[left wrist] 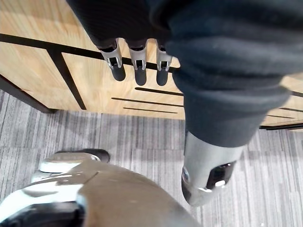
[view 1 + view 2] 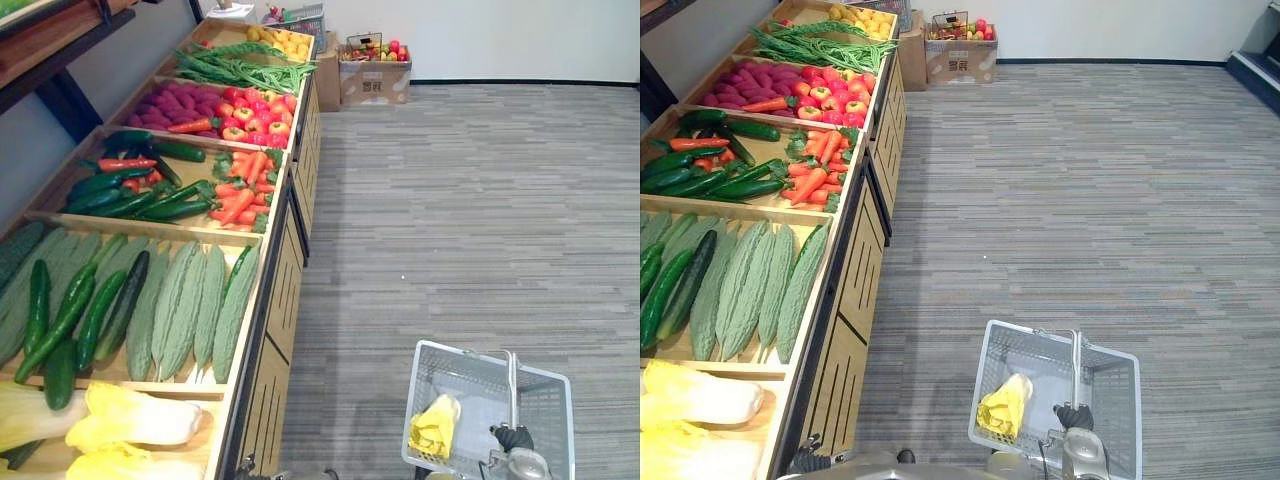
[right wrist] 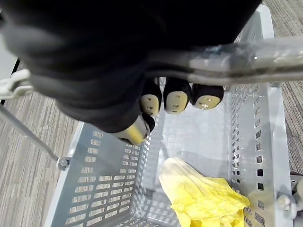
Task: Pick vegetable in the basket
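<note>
The cabbage [image 3: 203, 196] could be spilled if the basket [image 3: 109, 189], clasped by the right hand [image 3: 176, 99], is swung; left hand [image 1: 137, 71] hangs slack.

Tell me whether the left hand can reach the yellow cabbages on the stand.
Probably yes: the left hand hangs open and empty by the stand, and the cabbages lie uncovered in the nearest bin.

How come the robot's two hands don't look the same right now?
The left hand hangs with straight fingers and holds nothing; the right hand has its fingers curled round the basket handle. The left hand is beside the wooden stand; the right hand is over the grey basket holding a yellow cabbage. Both have dark-tipped fingers.
</note>
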